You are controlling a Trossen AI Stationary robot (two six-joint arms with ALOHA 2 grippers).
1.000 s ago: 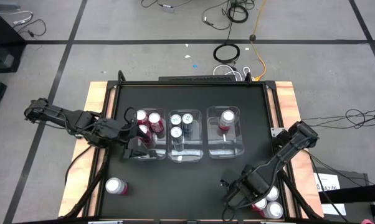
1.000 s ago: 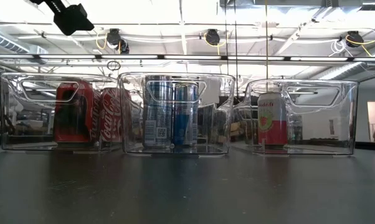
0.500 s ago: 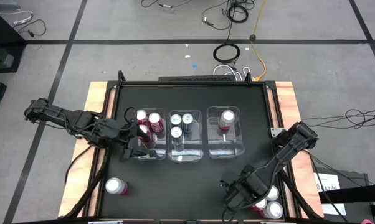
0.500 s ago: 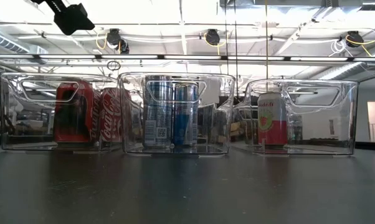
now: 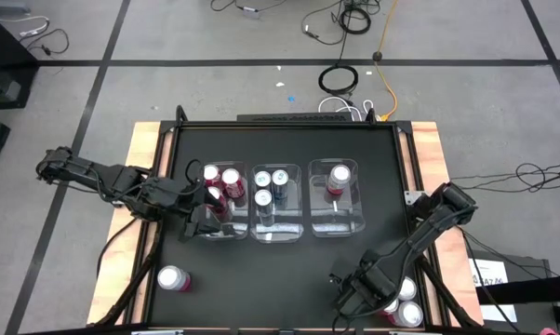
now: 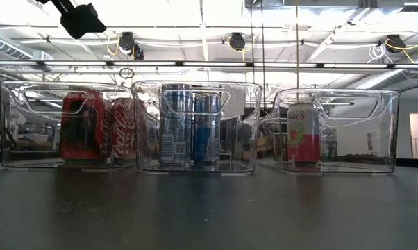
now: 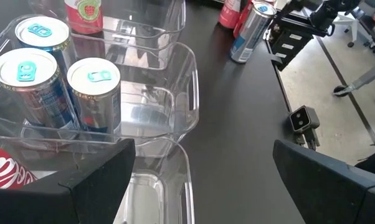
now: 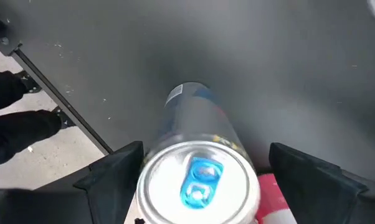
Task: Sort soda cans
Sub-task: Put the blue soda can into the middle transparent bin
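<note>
Three clear bins stand in a row at mid-table. The left bin holds three red soda cans, the middle bin three blue ones, and the right bin one pink can. My left gripper hangs open over the left bin's near end. My right gripper points down, open, at the table's near right. Its fingers stand on either side of an upright silver-topped can with a blue tab, and I see no touch. A pink can stands beside that one.
One loose red can stands at the near left of the black table. More cans stand by the near right corner, partly under my right arm. Bare table lies between the bins and the near edge.
My right gripper has sunk toward the cans at the near right corner, still open. My left arm has kept still, and no can has moved.
</note>
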